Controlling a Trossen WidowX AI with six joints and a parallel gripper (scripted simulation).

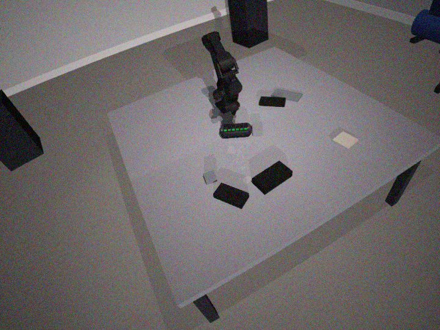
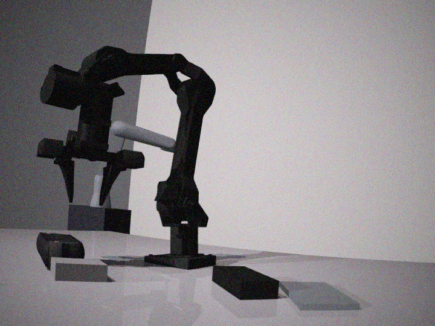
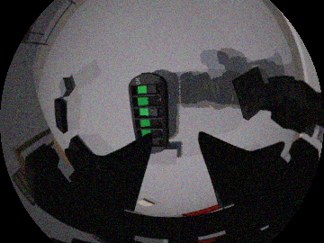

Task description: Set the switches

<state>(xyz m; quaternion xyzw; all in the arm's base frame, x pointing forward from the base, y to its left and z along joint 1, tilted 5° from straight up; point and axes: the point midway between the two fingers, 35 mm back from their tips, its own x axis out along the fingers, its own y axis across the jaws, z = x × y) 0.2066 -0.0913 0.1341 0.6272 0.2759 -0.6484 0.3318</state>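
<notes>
The dark grey controller unit [image 1: 235,134] [image 2: 60,246] [image 3: 153,80] sits upright with its switches facing up. A row of green switch ends [image 1: 235,129] [image 3: 143,101] runs along its top. One end of the row is hidden behind a finger in the wrist view. Which ends are pressed down is too small to tell. The underside label is hidden. My gripper [image 2: 86,203] [image 3: 175,136] is partly open with nothing between its fingers. It points down, well above the bench and the unit. In the wrist view the unit lies left of the finger gap, its near end by the left fingertip.
A pale grey block [image 2: 81,272] lies close beside the unit. A black block [image 1: 272,101] [image 2: 246,282] and a flat grey plate [image 1: 293,95] [image 2: 321,296] lie near the arm's base. Two more black blocks [image 1: 272,177] [image 1: 231,195], a grey cube [image 1: 209,177] and a cream plate [image 1: 345,139] lie farther out.
</notes>
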